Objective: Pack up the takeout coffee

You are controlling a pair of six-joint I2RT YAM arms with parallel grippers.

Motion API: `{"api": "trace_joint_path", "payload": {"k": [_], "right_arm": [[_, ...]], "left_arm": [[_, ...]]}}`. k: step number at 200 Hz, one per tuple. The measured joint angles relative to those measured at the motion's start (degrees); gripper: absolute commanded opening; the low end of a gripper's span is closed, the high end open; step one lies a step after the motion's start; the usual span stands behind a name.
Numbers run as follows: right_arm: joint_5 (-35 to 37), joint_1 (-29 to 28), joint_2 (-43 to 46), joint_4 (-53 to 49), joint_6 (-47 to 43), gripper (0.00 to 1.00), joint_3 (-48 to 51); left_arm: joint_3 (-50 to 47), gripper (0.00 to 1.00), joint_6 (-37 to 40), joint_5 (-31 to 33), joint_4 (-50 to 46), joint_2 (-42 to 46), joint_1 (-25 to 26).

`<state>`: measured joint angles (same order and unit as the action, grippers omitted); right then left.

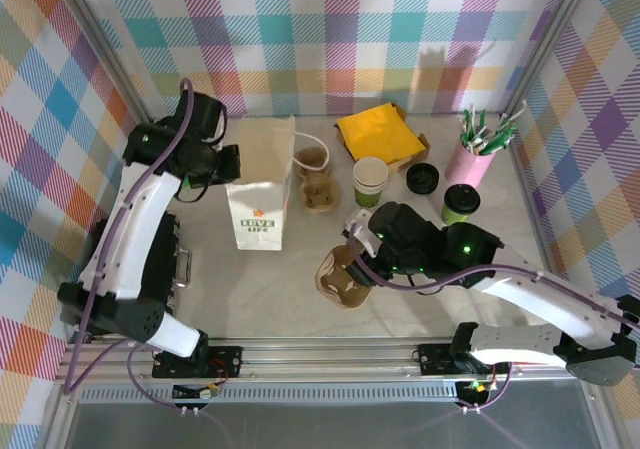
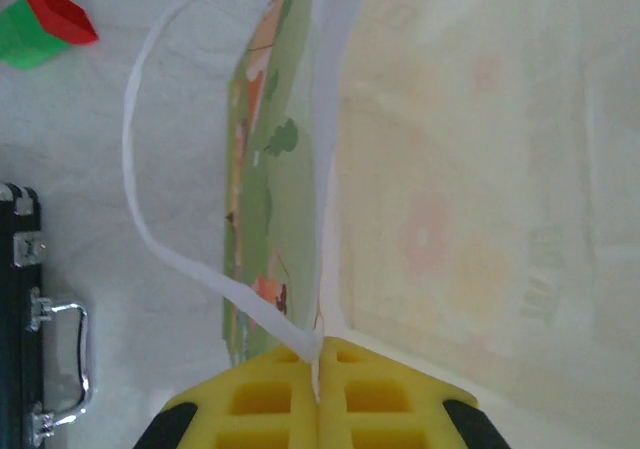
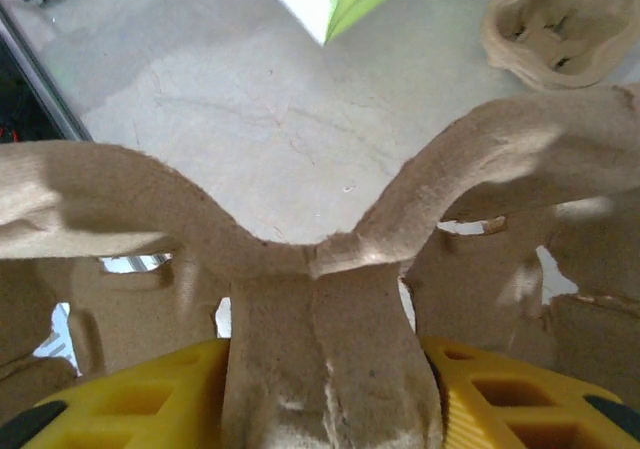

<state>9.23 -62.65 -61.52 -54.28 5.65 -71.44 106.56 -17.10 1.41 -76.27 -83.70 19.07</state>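
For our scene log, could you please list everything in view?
Takeout coffee, lidded cream paper cup: 1, cream-green, right.
Lidless cream paper cups: 1 stack, cream-green, centre.
Loose black plastic lid: 1, black, between cups.
White paper bag: 1, white, centre-left.
Brown moulded-pulp cup carrier: 2, brown, one beside bag, one held.
Yellow napkin stack: 1, yellow, far centre.
Pink cup of sticks: 1, pink, far right.
Black case: 1, black, left.
Left gripper: shut on bag.
Right gripper: gripping carrier.

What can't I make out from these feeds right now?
- Inside the white paper bag: left wrist view, too close and washed out.
- Right fingers: tips hidden behind the pulp carrier they grip, right wrist view.
- Left fingers: cut off by bottom edge, left wrist view.
- Takeout coffee: print too small, top view.
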Motion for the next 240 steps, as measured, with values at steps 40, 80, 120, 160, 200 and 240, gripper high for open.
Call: {"api": "trace_joint_path", "payload": {"k": [40, 80, 120, 160, 200, 240], "right_arm": [[0.83, 0.17, 3.23, -1.95, 1.09, 0.51, 0.0], [2.1, 1.62, 4.7, -5.79, 2.16, 0.51, -0.48], [4.81, 2.71, 5.97, -9.2, 3.23, 0.49, -3.76], [8.76, 2.75, 6.97, -11.89, 4.96, 0.49, -8.04], [9.18, 2.75, 7.26, -12.85, 5.95, 0.5, -9.05], [8.96, 2.93, 8.61, -12.81, 5.95, 0.5, -9.03]], "left_arm": [[-11.87, 0.0, -0.44, -7.06, 3.15, 9.7, 1.68], [-18.58, 0.0, -1.29, -12.26, 5.4, 13.77, 4.7], [-21.4, 0.0, -1.4, -14.03, 7.58, 15.69, 9.4], [-23.52, 0.0, -2.49, -13.94, 9.77, 15.96, 12.15], [-25.75, 0.0, -3.48, -11.76, 12.35, 15.56, 14.01], [-26.56, 0.0, -4.83, -8.76, 14.12, 15.28, 16.48]]}}
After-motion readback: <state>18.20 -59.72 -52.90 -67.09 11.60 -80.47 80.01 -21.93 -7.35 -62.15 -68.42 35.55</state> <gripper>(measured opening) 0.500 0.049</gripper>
